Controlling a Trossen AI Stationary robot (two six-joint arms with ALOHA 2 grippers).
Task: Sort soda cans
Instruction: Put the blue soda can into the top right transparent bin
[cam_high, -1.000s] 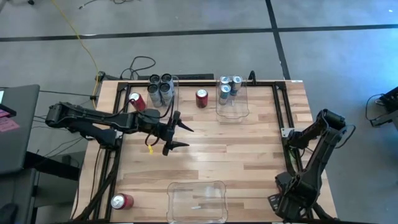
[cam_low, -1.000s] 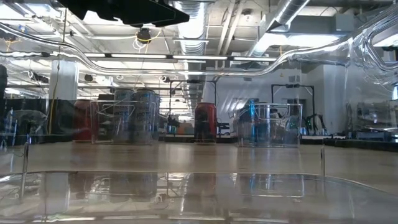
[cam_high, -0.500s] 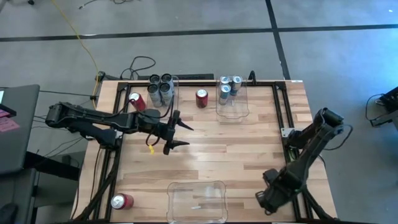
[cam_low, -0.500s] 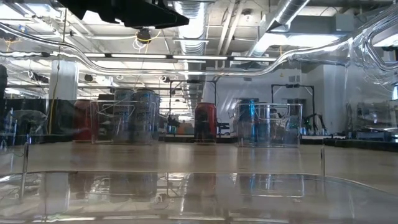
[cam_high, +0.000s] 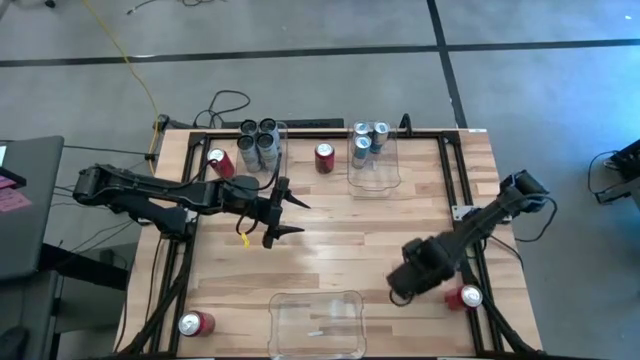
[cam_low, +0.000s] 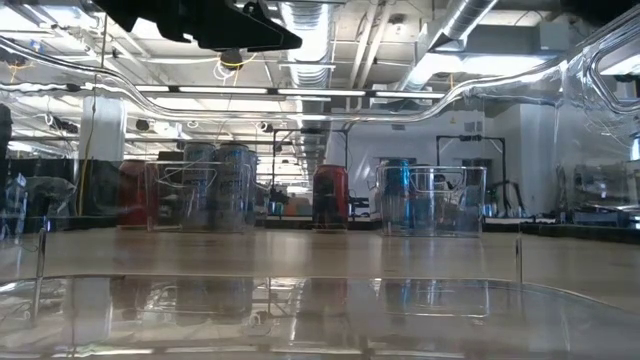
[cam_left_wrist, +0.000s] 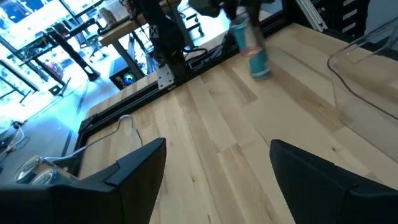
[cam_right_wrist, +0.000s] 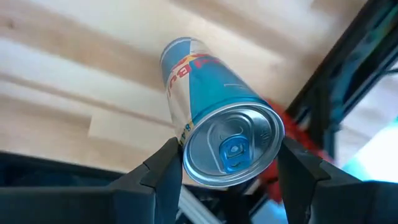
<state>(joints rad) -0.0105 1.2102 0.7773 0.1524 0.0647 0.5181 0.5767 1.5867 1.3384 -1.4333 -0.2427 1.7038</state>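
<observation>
My right gripper (cam_high: 405, 280) is shut on a silver-and-blue soda can (cam_right_wrist: 211, 106) over the table's near right part. My left gripper (cam_high: 300, 220) hangs open above the table's middle left, with nothing between its fingers (cam_left_wrist: 137, 165). Dark grey cans (cam_high: 258, 140) stand in a clear bin at the far left. Silver-and-blue cans (cam_high: 368, 138) stand in a clear bin (cam_high: 375, 178) at the far middle. One red can (cam_high: 324, 157) stands upright between the two bins. Other red cans stand upright at the far left (cam_high: 220, 163), near left (cam_high: 195, 323) and near right (cam_high: 463, 296). My right gripper pinches the can's wall just below its top rim (cam_right_wrist: 186, 134) between its two fingers (cam_right_wrist: 163, 171). The fingers come from above, pointing steeply down, one on each side. The can hangs below them, a little tilted, its silver top (cam_right_wrist: 233, 149) toward the wrist and its bottom (cam_left_wrist: 261, 71) clear of the table.
An empty clear bin (cam_high: 315, 322) stands at the near edge in the middle. Black frame rails (cam_high: 448, 170) run along the table's left, far and right sides. Bare wood lies across the table's middle (cam_high: 350, 230).
My right gripper has swung from the near right corner toward the table's middle and far side, carrying the silver-and-blue can. The red can standing at the near right, hidden under the arm before, shows now.
</observation>
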